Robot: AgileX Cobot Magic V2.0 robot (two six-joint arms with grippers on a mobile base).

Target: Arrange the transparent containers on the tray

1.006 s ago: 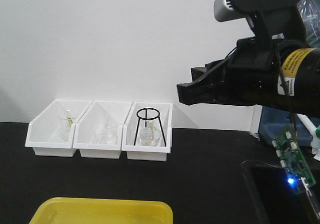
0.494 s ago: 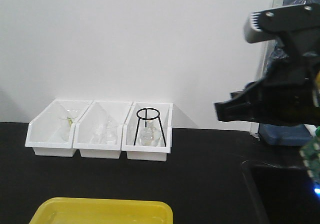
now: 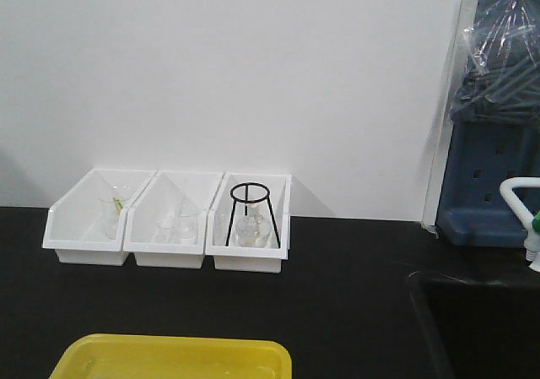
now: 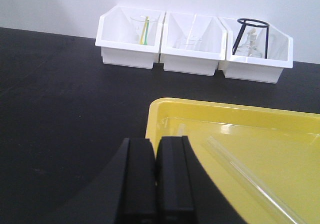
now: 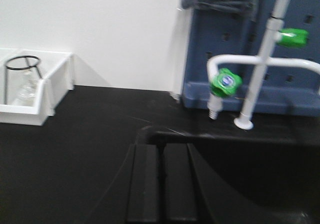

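Tray: shallow, bright yellow, rounded corners, raised rim, flat on the black tabletop. One clear glass test tube lies diagonally inside; further tubes, if any, cannot be distinguished.
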